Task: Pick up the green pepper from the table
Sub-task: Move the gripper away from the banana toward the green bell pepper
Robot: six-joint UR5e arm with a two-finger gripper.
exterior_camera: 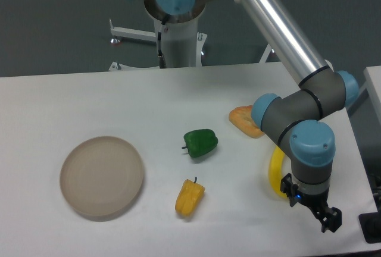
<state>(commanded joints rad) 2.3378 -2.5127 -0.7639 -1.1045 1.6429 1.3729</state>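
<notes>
A round beige plate (102, 177) sits at the left of the white table (71, 102), close to the front edge, with bare tabletop all around it. To its right, well apart from the rim, the yellow pepper (189, 197) lies near the front edge. Just behind that and slightly right, the green pepper (200, 143) rests on its side in the middle of the table (stem pointing left), touching nothing, with open surface on every side. Farther right, an orange, flattish item (243, 120) is partly hidden by the arm's elbow, and a curved yellow thing (274, 174), possibly a banana, shows beside the wrist. The gripper (326, 218) hangs well above the front right corner, near the table's edge and well apart from the green pepper. It carries nothing; its dark fingers blur together, so how far they are parted cannot be told.
</notes>
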